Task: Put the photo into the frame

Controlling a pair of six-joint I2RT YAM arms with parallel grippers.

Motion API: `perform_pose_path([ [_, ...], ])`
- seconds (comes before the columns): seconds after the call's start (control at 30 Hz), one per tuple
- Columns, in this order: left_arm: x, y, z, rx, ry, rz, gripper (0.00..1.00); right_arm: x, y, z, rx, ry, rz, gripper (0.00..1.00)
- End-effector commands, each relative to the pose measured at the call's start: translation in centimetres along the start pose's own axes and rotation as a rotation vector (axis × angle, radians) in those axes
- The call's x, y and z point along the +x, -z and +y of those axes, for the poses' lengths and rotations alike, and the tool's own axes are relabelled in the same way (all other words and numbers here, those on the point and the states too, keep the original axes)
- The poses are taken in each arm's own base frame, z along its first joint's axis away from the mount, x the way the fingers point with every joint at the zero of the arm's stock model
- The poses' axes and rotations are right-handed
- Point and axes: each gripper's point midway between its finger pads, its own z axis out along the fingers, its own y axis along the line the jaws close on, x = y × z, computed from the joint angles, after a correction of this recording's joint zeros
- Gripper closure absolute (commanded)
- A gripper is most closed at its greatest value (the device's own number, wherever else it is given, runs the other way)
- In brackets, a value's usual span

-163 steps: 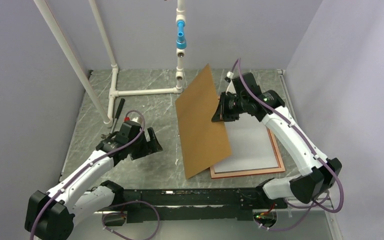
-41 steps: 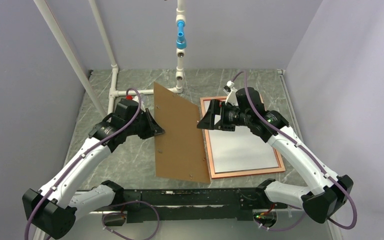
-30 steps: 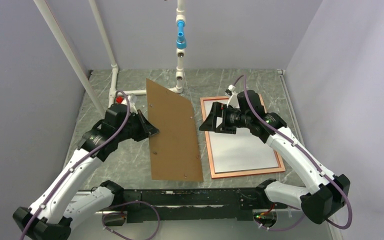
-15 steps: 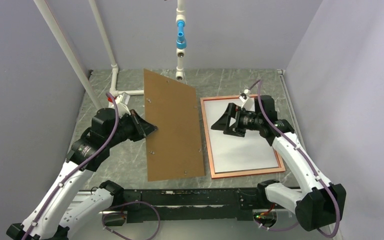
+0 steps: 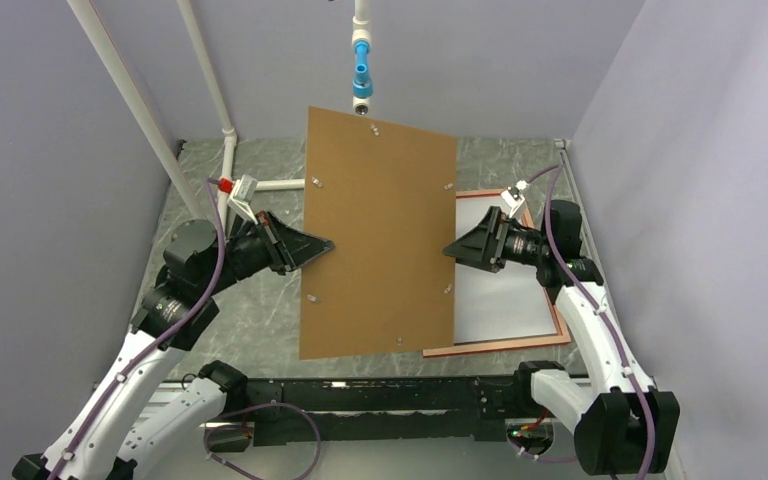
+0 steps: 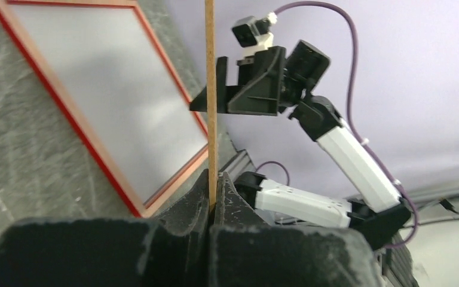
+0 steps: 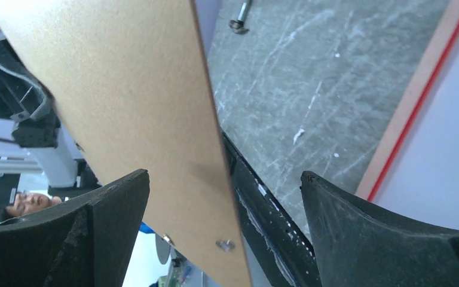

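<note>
photo (image 5: 505,300) looks already seated: a white sheet, plain face up, lies flat inside the frame (image 5: 500,346). The frame sits flat at 3–4 o'clock on the table (image 5: 260,330), orange-wood face up with red showing at the edge. Can't rule out that the white area is another layer. Brown backing board (image 5: 380,235) is lifted over table centre with its broad face toward the overhead camera. In that view its 3 o'clock edge overlaps the frame's 9 o'clock side. Can't tell if its lower edge touches anything. My read: the step in hand is getting two-arm control of the board so it can go down on the photo as the back. To do it well, close the right jaws on the 3 o'clock edge between the small metal tabs (image 5: 447,288), not on one. Then lower both arms together, board level, corners squared to the frame's inner border before contact, so nothing scrapes or shifts the sheet. A thin panel held by one edge will likely flex and swing, so go slow. left gripper (image 5: 322,243) is clamped tight on the board's 9 o'clock edge at mid-height, arm reaching up and in from 7 o'clock. right gripper (image 5: 450,250) stands wide apart, straddling the 3 o'clock edge with no contact I can see. Its forearm rises from 5 o'clock, wrist pointing at 9.
</note>
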Motion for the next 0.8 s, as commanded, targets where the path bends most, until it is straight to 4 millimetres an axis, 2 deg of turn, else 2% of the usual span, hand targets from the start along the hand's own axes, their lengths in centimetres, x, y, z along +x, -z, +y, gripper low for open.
perform_pose_path([
  [0.0, -1.9, 1.5, -6.7, 0.286, -0.071, -0.064, 1.00, -0.7, 1.2, 4.3, -0.164, 0.149, -0.006, 0.01],
  [0.1, -1.8, 1.5, -6.8, 0.305, -0.076, -0.069, 1.00, -0.6, 1.6, 5.9, -0.227, 0.158, -0.001, 0.04],
  [0.33, -1.4, 1.5, -5.1, 0.264, -0.065, -0.101, 1.00, -0.4, 3.8, 11.5, -0.411, 0.207, -0.030, 0.16],
  [0.77, -0.5, 0.7, -2.8, 0.234, -0.019, -0.100, 1.00, 0.2, 5.5, 14.9, -0.479, 0.233, -0.010, 0.44],
])
